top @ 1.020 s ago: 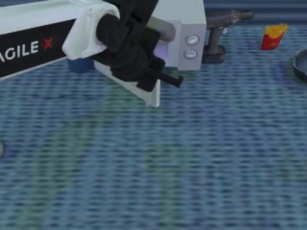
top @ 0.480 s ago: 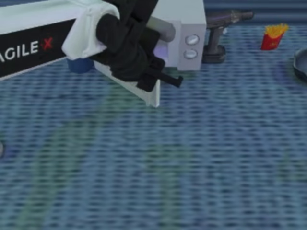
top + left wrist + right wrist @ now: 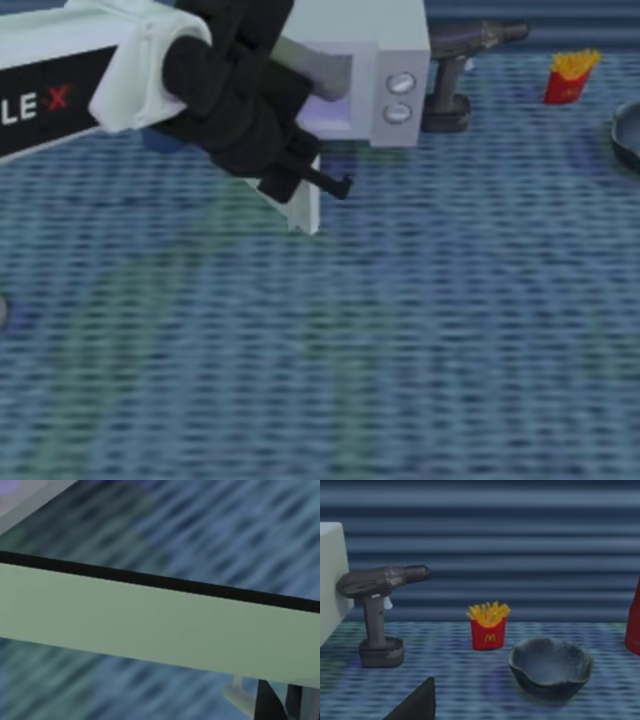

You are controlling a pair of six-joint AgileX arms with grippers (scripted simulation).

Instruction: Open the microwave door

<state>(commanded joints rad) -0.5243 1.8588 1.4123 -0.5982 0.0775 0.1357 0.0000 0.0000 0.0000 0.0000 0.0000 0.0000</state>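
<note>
The white microwave [image 3: 372, 28] stands at the table's far middle, two silver knobs [image 3: 400, 98] on its front panel. The microwave door [image 3: 306, 207] is swung out toward the front, leaving the lit cavity [image 3: 335, 105] showing. My left gripper [image 3: 318, 182] sits at the door's free edge, shut on it, one dark finger poking out to the right. In the left wrist view the door's edge [image 3: 160, 625] runs across as a pale band, dark fingers [image 3: 270, 705] below it. My right gripper [image 3: 417, 707] is parked off to the right, out of the top view.
A cordless drill [image 3: 455, 70] stands just right of the microwave. A red fries carton [image 3: 572, 75] and a dark bowl [image 3: 628, 135] lie farther right. A red object [image 3: 634, 620] shows beside the bowl. A blue object [image 3: 165, 137] peeks out under my left arm.
My left arm has pulled back to the left with the door's edge in its gripper. The door has swung wider, showing more of the cavity.
</note>
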